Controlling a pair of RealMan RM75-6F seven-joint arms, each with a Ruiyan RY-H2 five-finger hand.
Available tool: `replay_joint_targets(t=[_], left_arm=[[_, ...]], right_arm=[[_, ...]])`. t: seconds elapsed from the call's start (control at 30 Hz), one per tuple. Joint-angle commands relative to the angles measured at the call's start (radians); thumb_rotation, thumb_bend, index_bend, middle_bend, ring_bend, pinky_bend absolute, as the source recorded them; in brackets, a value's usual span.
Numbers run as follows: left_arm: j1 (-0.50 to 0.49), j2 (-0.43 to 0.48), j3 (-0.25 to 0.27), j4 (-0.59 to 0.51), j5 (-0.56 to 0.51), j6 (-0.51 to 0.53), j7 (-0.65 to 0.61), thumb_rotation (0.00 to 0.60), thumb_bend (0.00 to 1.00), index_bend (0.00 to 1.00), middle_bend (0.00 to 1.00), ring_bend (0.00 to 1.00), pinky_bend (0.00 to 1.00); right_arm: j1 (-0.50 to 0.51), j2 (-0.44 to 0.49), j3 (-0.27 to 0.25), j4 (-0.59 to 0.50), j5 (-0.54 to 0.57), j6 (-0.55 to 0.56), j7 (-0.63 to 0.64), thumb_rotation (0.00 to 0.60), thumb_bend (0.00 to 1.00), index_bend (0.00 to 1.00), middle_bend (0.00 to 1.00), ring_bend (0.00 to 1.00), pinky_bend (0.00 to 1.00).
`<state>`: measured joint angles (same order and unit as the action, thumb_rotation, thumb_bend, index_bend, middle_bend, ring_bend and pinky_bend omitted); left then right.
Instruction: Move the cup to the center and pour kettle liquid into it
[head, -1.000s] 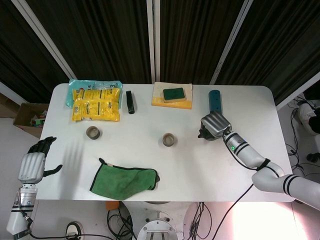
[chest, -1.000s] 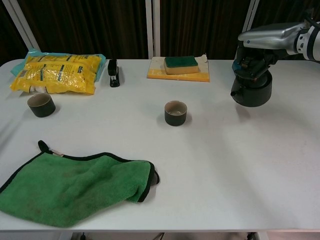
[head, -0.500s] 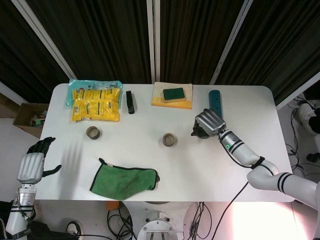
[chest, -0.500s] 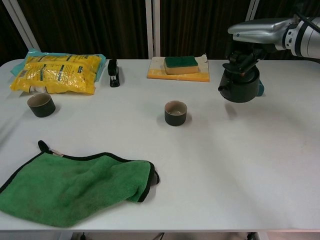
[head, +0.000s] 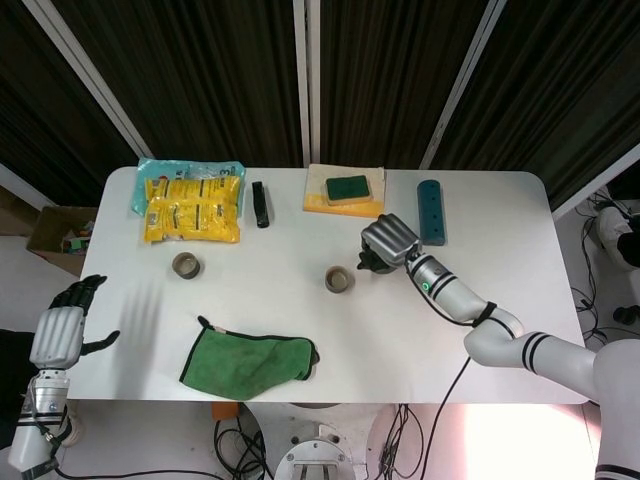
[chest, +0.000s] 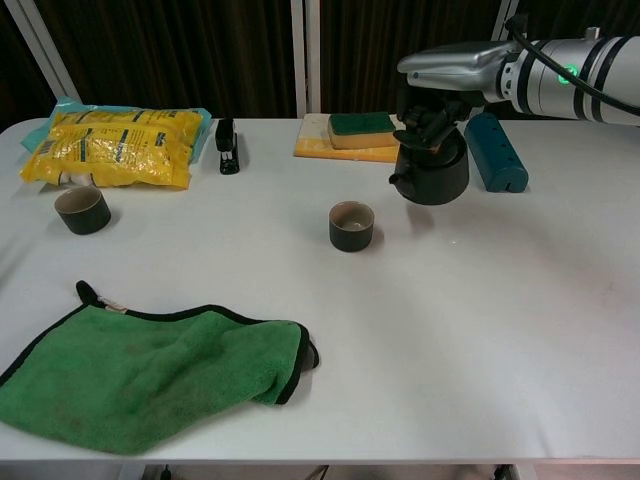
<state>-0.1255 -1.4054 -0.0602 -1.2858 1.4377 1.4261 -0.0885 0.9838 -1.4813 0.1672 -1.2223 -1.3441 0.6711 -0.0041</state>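
Right hand (chest: 450, 68) clamped atop raised kettle (chest: 432, 170) beside cup (chest: 351, 225); left hand (head: 58, 325) spread.

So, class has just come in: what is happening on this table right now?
The right robot hand holds a dark kettle from above, lifted just off the white table, to the right of and behind the cup at the center. The kettle looks upright, so pouring has not begun. A second cup stands at the left, near the yellow packet, with a green cloth in front. The left robot hand hangs open beyond the table's left edge.
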Motion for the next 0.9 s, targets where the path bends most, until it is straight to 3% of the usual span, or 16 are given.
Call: replay_joint_targets(t=[0.03,0.63,0.9], left_arm=[[0.000,-0.001,0.000,0.004,0.000,-0.001,-0.005,0.600,0.13,0.16,0.13,0.15,0.25],[0.005,-0.003,0.000,0.029,0.005,0.004,-0.040,0.600,0.13,0.16,0.13,0.15,0.25],[0.005,-0.006,-0.001,0.045,0.004,0.001,-0.057,0.600,0.13,0.16,0.13,0.15,0.25]], right_arm=[[0.013,-0.014,0.007,0.008,0.009,-0.009,-0.012,0.536,0.60,1.00,1.00,0.94,0.46],[0.075,-0.049,0.018,-0.013,0.067,-0.036,-0.152,0.537,0.60,1.00,1.00,0.94,0.46],[0.096,-0.043,0.017,-0.039,0.108,-0.044,-0.232,0.565,0.60,1.00,1.00,0.94,0.46]])
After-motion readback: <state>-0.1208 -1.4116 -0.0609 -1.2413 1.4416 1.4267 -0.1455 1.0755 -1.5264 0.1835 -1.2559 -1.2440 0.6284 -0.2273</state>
